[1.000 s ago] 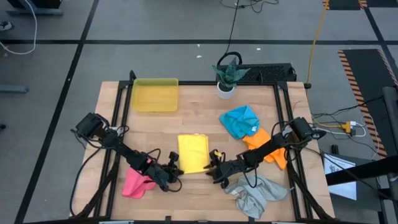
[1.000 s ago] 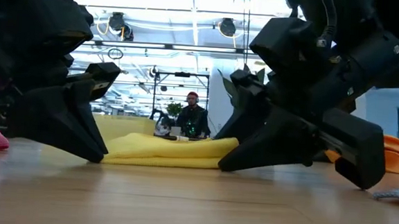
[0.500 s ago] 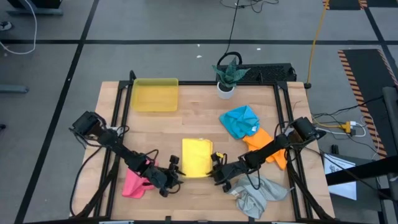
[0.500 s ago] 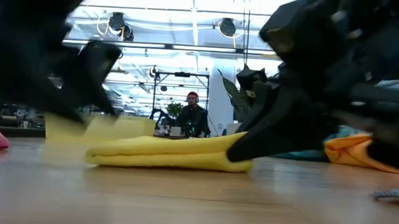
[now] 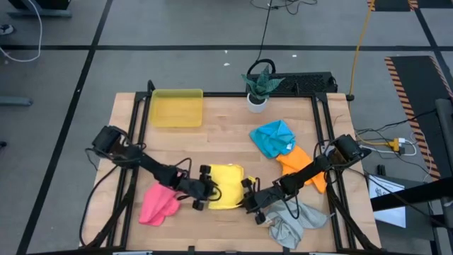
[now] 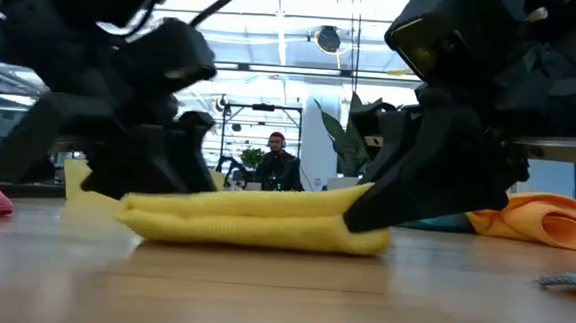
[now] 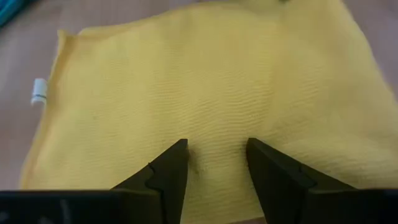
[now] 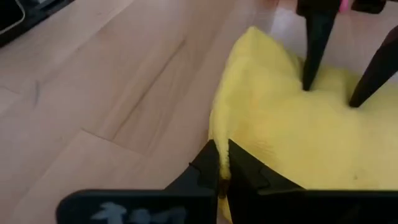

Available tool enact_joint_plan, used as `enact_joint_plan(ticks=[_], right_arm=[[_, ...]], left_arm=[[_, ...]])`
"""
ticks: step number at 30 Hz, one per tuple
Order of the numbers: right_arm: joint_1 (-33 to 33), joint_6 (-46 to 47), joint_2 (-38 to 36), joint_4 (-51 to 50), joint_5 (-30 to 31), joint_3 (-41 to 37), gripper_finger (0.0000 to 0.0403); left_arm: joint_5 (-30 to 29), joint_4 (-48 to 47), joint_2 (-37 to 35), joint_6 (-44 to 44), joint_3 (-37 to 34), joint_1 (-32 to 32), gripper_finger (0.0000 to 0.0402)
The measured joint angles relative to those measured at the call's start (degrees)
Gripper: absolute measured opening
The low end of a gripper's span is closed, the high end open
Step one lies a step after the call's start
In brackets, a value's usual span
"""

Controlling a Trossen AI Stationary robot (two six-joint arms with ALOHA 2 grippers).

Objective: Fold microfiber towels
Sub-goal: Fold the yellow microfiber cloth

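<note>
The yellow towel (image 5: 228,196) lies folded flat near the front edge of the wooden table (image 5: 219,138), between the two arms. The left gripper (image 5: 209,196) sits on the towel's left side with its fingers (image 7: 171,174) spread apart and resting on the cloth; nothing is held between them. The right gripper (image 5: 249,200) is at the towel's right edge, its fingers (image 8: 208,163) clenched on a thin fold of the yellow cloth. In the low view the towel (image 6: 254,225) shows as a thick, layered pad lying on the table top, with a gripper at each end.

The pink towel (image 5: 158,205) lies bunched at the front left, just in front of the left arm. The grey towel (image 5: 294,222) is crumpled at the front right, beside the right arm. The blue towel (image 5: 272,137) and the orange towel (image 5: 303,164) lie together on the right side, the orange one partly under the right arm. A yellow tray (image 5: 176,107) sits at the back left, and a small potted plant (image 5: 259,86) stands at the back edge. A person (image 6: 278,168) sits far off in the room beyond the table.
</note>
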Motion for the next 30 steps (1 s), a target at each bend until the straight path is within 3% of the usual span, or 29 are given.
enact_joint_plan(ticks=[6, 16, 30], right_arm=[[1.0, 3.0, -0.4, -0.8, -0.1, 0.0, 0.0003], [2.2, 6.0, -5.7, -6.1, 0.1, 0.1, 0.0004], [0.9, 6.0, -6.0, -8.1, 0.0, 0.0, 0.0004]], left_arm=[[7.4, 2.7, 1.6, 0.0, 0.1, -0.9, 0.017], [5.5, 0.2, -4.5, 4.5, -0.3, -1.9, 0.017], [5.3, 5.1, 2.2, 2.5, 0.0, 0.3, 0.017]])
